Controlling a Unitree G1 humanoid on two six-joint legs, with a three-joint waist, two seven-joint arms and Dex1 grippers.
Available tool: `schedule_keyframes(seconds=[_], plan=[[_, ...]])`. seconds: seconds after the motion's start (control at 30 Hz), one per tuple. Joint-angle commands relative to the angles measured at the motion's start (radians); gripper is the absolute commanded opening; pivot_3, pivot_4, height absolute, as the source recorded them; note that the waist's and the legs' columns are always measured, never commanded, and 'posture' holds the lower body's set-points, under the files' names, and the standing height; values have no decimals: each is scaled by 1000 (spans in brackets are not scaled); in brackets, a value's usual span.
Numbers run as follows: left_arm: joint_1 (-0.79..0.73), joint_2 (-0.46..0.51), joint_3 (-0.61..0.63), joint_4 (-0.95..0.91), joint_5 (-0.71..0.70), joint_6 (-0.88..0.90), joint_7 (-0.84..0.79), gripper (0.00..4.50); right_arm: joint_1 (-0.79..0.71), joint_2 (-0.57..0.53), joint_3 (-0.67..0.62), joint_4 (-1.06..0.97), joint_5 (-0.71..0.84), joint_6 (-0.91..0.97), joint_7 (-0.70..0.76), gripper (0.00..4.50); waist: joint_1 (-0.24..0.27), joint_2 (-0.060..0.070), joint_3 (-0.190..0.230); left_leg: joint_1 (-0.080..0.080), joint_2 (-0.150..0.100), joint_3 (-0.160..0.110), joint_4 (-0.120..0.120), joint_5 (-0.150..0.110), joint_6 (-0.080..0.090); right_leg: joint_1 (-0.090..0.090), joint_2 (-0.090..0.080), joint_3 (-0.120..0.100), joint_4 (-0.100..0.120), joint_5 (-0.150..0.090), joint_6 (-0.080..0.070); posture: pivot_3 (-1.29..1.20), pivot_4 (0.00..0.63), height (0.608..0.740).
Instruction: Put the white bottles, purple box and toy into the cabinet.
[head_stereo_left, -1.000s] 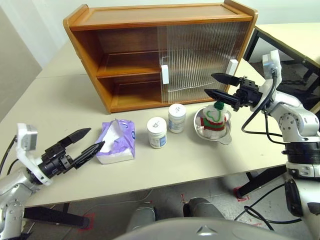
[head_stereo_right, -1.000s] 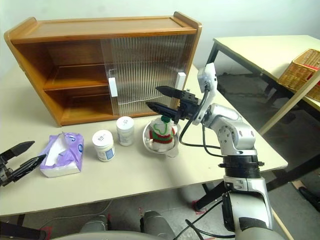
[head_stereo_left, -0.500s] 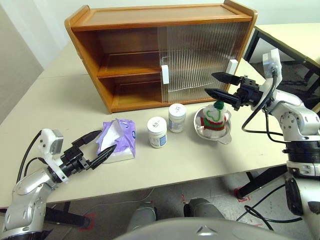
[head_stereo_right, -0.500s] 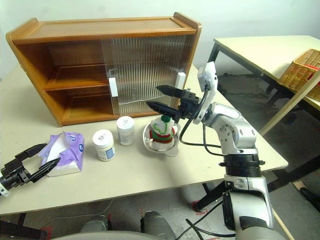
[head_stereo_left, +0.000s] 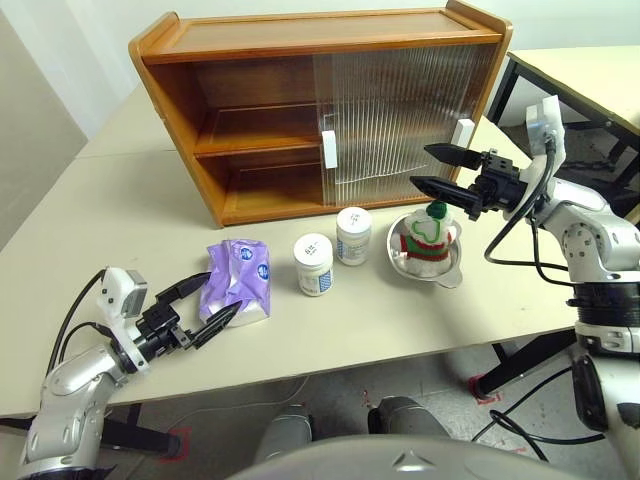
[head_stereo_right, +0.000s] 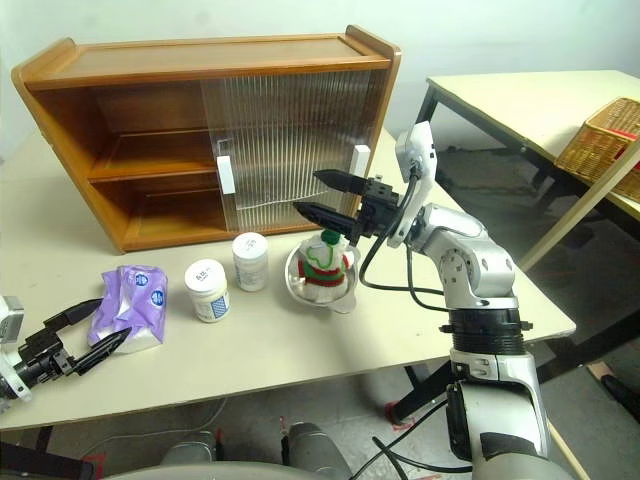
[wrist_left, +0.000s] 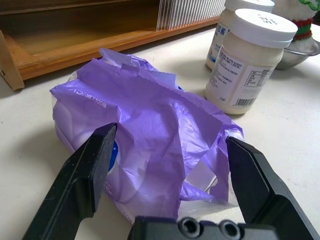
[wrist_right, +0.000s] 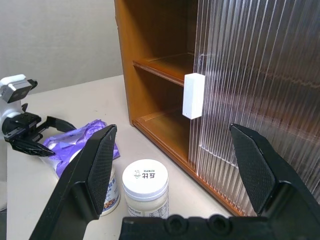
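Note:
The purple box (head_stereo_left: 240, 280) lies at the table's front left, crumpled lilac wrap uppermost. My left gripper (head_stereo_left: 220, 298) is open, low over the table, with one finger on each side of the pack's near end (wrist_left: 150, 125). Two white bottles (head_stereo_left: 314, 264) (head_stereo_left: 353, 235) stand right of the pack. The toy (head_stereo_left: 428, 236) sits in a steel bowl (head_stereo_left: 447, 272). My right gripper (head_stereo_left: 422, 167) hangs open above the toy, empty, pointing at the cabinet (head_stereo_left: 250, 45). The cabinet's left half is open.
Ribbed sliding doors (head_stereo_left: 400, 100) with white block handles (head_stereo_left: 330, 148) cover the cabinet's right half. A second table with a wicker basket (head_stereo_right: 600, 140) stands at the right. The table's front edge (head_stereo_left: 330, 362) runs close behind my left gripper.
My left gripper has dropped and moved forward to the purple box, and its fingers now flank the pack's near end. The pack's loose wrap has folded over its top, the white tissue less visible. The right arm kept still.

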Motion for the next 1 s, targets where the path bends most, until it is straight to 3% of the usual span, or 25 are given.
schedule_keyframes(seconds=[0.03,0.8,1.0], plan=[[15,-2,-11,33,18,-3,6,4482,2,-5,-5,-15,3,5,-1,4500,-1,1,0,0,0,0,0,0,0,0,0,0,0,0,0,-79,0,740],[-64,-1,-5,227,3,-108,-35,4482,-9,3,-7,-11,0,-10,-7,4500,-2,2,-1,1,1,-1,-1,0,0,0,1,0,0,0,-1,-80,0,740],[-92,-2,-11,197,-10,-83,-40,2469,-17,5,-5,-4,-2,-14,-10,4500,-2,2,-1,0,0,-1,-1,0,0,0,1,0,0,1,-1,-79,0,740]])
